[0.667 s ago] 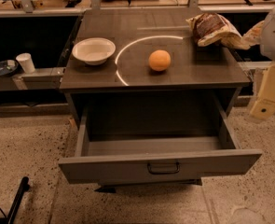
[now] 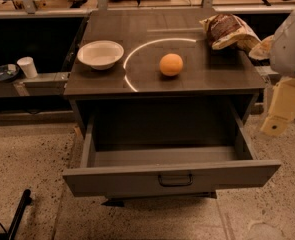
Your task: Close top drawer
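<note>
The top drawer (image 2: 127,180) of the grey cabinet is pulled far out toward me, and its inside shows nothing in it. Its flat grey front carries a small dark bail handle (image 2: 175,180) at the centre. My arm comes in at the right edge, white above (image 2: 292,39). Its cream end piece with the gripper (image 2: 282,109) hangs beside the drawer's right wall, apart from it and well above the handle. No other drawer front shows.
On the cabinet top (image 2: 137,39) stand a white bowl (image 2: 100,53), an orange (image 2: 171,64) and a brown-and-white bag (image 2: 228,31). A low shelf at the left holds a white cup (image 2: 27,67) and a dark dish (image 2: 4,73). A black bar (image 2: 18,215) lies on the speckled floor at lower left.
The arm at the right has sunk a little. The drawer stands open as far as before.
</note>
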